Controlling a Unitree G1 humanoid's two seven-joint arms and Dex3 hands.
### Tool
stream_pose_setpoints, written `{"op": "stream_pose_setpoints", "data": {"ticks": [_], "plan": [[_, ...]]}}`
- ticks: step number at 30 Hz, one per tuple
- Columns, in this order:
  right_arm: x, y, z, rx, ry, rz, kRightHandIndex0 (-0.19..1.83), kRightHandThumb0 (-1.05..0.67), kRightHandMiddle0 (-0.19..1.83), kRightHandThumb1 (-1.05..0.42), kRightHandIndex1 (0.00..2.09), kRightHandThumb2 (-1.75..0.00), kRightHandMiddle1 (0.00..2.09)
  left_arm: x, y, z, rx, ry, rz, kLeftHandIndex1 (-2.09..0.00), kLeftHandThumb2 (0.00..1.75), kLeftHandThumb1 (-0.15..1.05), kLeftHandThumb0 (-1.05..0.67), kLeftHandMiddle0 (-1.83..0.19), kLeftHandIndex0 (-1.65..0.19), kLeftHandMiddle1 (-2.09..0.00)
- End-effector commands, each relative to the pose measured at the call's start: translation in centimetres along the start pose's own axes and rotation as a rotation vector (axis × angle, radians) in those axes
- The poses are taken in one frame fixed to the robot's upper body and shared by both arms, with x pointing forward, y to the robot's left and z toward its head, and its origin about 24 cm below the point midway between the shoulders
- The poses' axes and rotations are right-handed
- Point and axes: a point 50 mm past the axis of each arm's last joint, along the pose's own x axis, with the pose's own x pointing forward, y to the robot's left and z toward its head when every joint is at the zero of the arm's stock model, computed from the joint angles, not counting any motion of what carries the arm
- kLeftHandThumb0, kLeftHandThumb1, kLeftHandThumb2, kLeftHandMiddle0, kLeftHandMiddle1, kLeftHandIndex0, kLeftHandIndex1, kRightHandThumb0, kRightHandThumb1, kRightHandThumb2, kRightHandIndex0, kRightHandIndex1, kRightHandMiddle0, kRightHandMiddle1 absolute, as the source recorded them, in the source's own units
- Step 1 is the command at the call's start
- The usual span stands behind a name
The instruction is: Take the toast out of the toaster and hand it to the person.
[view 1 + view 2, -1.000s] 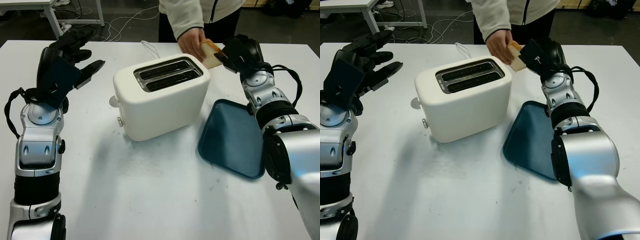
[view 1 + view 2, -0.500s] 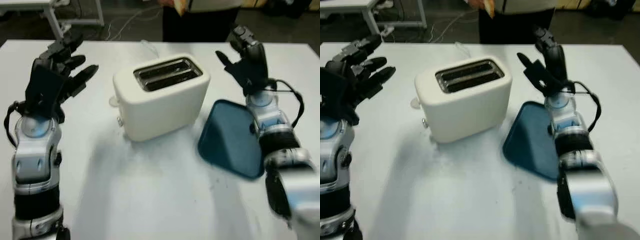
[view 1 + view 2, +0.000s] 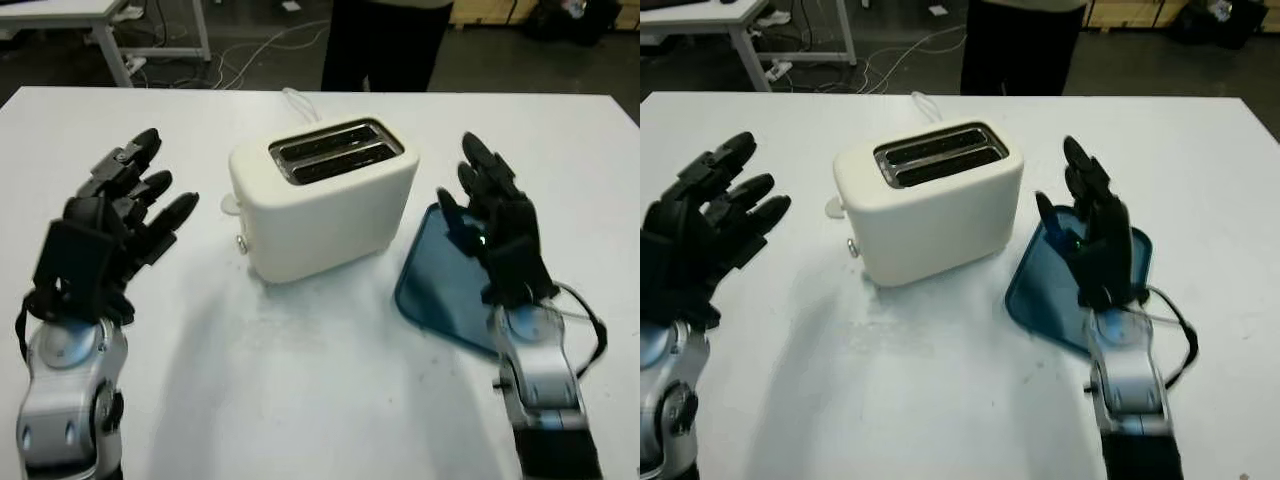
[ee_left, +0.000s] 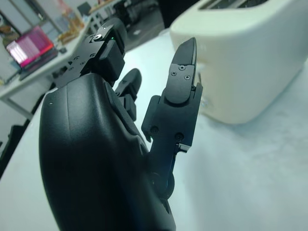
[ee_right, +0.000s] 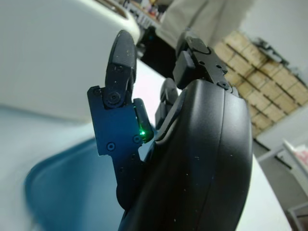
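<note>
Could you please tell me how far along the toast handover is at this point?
Done, as far as the views show: both slots of the toaster look empty, and neither hand carries toast. In hand: nothing; the right hand is open above the blue tray, and the left hand is open on the toaster's other side. The person stands beyond the table; whether they hold the toast cannot be seen. Left: apparently nothing.

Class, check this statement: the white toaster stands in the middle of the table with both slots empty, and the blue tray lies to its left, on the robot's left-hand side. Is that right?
Not quite. The toaster does stand mid-table with both slots empty, but the blue tray lies on the robot's right-hand side, under the open right hand. The left eye view shows it. The open left hand is on the other side.
</note>
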Motion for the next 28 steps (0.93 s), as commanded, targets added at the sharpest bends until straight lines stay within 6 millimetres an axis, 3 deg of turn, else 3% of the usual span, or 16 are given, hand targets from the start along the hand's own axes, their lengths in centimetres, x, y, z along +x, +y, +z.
{"op": "stream_pose_setpoints", "data": {"ticks": [1, 10, 15, 19, 28], "plan": [[-0.9, 0.5, 0.5, 0.038, 0.005, -0.006, 0.19, -0.50, 0.17, -0.92, 0.01, -0.52, 0.00, -0.5, -0.3, -0.3, 0.003, -0.002, 0.027, -0.01, 0.20, 0.92, -0.32, -0.25, -0.40, -0.40], [-3.7, 2.9, 0.1, 0.164, 0.101, 0.030, 0.11, -0.49, 0.13, -0.92, 0.00, -0.58, 0.00, -1.7, -2.6, -2.8, -0.079, 0.000, 0.008, 0.00, 0.28, 0.92, -0.35, -0.24, -0.35, -0.30], [-3.3, 4.0, -2.0, 0.231, 0.211, 0.038, 0.08, -0.51, 0.10, -0.92, 0.00, -0.59, 0.00, -1.9, -3.8, -4.8, -0.124, -0.050, 0.061, -0.01, 0.28, 0.92, -0.47, -0.26, -0.37, -0.31], [-2.9, 4.4, -2.7, 0.280, 0.240, 0.046, 0.02, -0.46, 0.13, -0.92, 0.00, -0.60, 0.02, -1.6, -3.7, -6.1, -0.082, -0.050, 0.086, -0.01, 0.43, 0.92, -0.45, -0.26, -0.37, -0.33], [-2.2, 4.7, -5.2, 0.303, 0.195, 0.006, 0.01, -0.45, 0.19, -0.92, 0.00, -0.56, 0.02, -1.1, -3.1, -6.2, -0.099, -0.026, 0.072, 0.00, 0.46, 0.92, -0.50, -0.23, -0.34, -0.32]]}}
